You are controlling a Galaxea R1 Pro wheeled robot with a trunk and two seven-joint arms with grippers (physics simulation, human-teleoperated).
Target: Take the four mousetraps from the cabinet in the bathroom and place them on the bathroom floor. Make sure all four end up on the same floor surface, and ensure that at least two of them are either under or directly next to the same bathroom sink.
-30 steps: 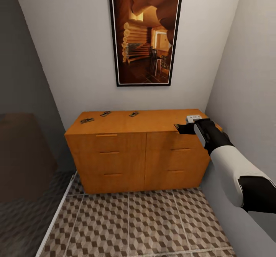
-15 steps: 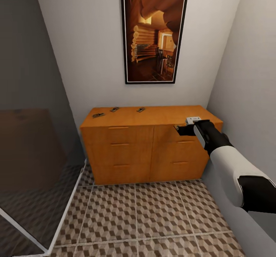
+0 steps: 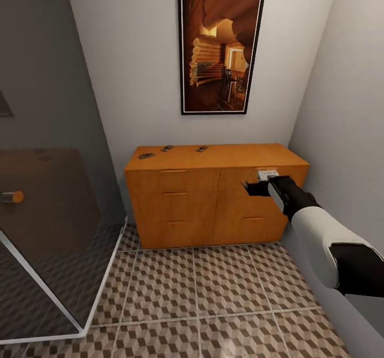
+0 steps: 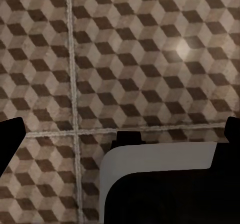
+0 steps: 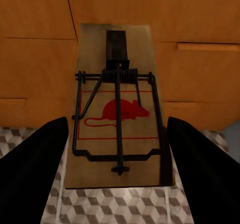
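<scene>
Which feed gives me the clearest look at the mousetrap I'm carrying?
Right wrist view: the brown wooden mousetrap with red mouse print sits large between the fingers. In the head view it is just a dark sliver at the right gripper.

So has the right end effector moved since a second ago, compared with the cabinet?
Yes. The right end effector, holding a mousetrap, was level with the cabinet top; now it sits in front of the upper drawers, because the robot has backed away.
</scene>
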